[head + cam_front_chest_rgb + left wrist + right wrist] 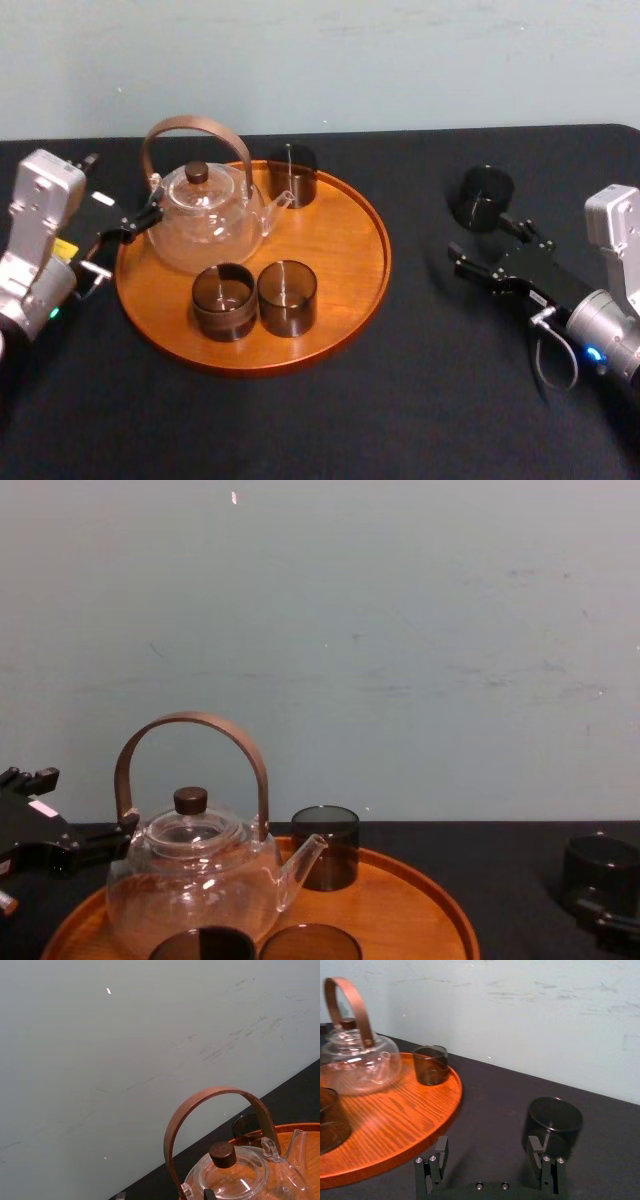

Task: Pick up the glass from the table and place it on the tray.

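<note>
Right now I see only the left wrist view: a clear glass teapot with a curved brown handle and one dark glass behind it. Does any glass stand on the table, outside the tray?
Observer: Yes, one dark round glass stands on the flat black table, right of the round orange-brown wooden tray, apart from it.
Operator: Where is the right claw?
Observer: Open, low over the table, just short of that glass, which faces one finger, not the gap.
Operator: My left claw sits beside the clear glass teapot. What else does the tray hold?
Observer: Three dark glasses: one behind the teapot's spout, two side by side at the front.
</note>
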### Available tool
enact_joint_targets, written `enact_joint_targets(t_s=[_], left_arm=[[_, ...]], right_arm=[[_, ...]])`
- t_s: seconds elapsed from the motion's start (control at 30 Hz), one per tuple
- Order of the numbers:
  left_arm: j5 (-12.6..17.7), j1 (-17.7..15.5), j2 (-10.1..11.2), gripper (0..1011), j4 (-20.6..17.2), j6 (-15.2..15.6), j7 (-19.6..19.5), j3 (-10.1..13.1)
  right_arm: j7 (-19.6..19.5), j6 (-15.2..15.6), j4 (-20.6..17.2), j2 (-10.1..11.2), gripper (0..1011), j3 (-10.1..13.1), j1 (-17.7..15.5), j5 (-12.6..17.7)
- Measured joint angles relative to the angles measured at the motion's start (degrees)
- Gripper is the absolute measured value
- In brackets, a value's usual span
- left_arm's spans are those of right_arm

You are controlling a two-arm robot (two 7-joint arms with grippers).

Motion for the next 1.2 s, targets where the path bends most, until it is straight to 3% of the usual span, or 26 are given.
enact_joint_targets(t_s=[0.57,1.2], left_arm=[[0.0,0.0,0.0,1010,0.0,0.0,0.0,-0.01],[0.0,0.0,0.0,1009,0.0,0.0,0.0,0.0]], right_arm=[[-0.11,0.99,6.15,-1.32,1002,2.86,3.16,0.63],[0.91,1.43,13.54,-3.22,1002,2.06,9.33,-0.91]])
